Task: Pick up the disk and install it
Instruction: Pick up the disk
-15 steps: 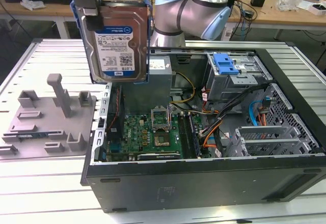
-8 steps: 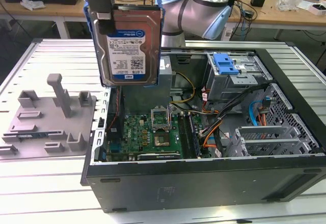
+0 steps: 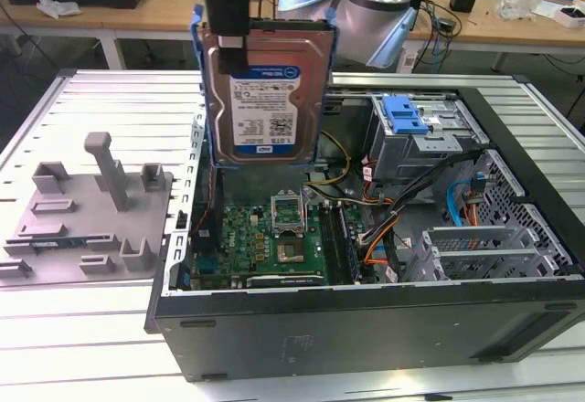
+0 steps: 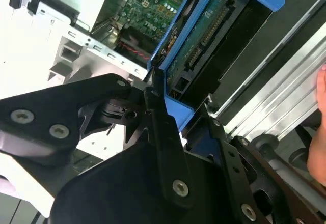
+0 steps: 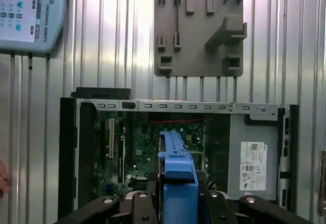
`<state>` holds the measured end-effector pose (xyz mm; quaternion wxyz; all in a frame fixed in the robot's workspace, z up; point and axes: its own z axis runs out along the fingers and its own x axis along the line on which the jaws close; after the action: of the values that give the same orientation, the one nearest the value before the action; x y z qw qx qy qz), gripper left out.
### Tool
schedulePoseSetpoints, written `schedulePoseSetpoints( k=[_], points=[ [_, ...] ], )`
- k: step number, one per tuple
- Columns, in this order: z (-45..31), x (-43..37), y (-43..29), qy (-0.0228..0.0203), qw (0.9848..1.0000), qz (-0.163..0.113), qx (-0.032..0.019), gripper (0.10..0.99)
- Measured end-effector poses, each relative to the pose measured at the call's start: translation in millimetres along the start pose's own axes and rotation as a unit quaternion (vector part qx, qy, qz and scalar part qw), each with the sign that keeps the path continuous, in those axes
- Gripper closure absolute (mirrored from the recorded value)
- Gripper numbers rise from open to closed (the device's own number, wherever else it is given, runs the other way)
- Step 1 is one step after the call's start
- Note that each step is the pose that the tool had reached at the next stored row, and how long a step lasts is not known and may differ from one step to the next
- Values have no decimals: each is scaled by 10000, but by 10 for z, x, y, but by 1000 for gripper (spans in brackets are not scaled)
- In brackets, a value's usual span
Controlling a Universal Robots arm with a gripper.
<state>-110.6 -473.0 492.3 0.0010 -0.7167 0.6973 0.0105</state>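
The disk [image 3: 265, 91] is a silver hard drive with a white-and-blue label in a blue carrier frame. It hangs upright above the open computer case [image 3: 366, 320], over the motherboard [image 3: 283, 228]. My gripper [image 3: 239, 41] is shut on its upper edge. In the second wrist view the black fingers [image 4: 155, 112] clamp the blue frame [image 4: 178, 71] of the disk, with its connector edge pointing up. In the first wrist view the disk's blue frame [image 5: 177, 158] sticks out edge-on from my gripper [image 5: 178, 196] above the motherboard [image 5: 142, 147].
A grey fixture plate [image 3: 87, 210] with upright posts lies on the slatted table beside the case, on the exterior view's left. Inside the case are a metal drive bay with a blue clip [image 3: 407, 114] and loose cables [image 3: 384, 224]. A hand [image 4: 321, 86] shows near the table's edge.
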Motion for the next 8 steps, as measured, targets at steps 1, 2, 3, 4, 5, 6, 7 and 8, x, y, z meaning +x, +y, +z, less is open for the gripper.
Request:
schedulePoseSetpoints(
  k=[1, 2, 3, 4, 5, 6, 7, 8],
  points=[
    [0, 34, -72, -2, 10000, 0, 0, 718],
    [-1, 57, -119, -4, 10000, 0, 0, 718],
    [-1, 78, -162, -5, 10000, 1, 0, 718],
    [-1, 93, -194, -6, 10000, 0, 0, 718],
    [-1, 107, -225, -7, 10000, -1, 0, 718],
    [-1, 122, -255, -8, 10000, 0, 0, 718],
    [-2, 141, -295, -8, 10000, 0, 0, 718],
    [-1, 156, -325, -10, 10000, 0, 1, 718]
  ],
)
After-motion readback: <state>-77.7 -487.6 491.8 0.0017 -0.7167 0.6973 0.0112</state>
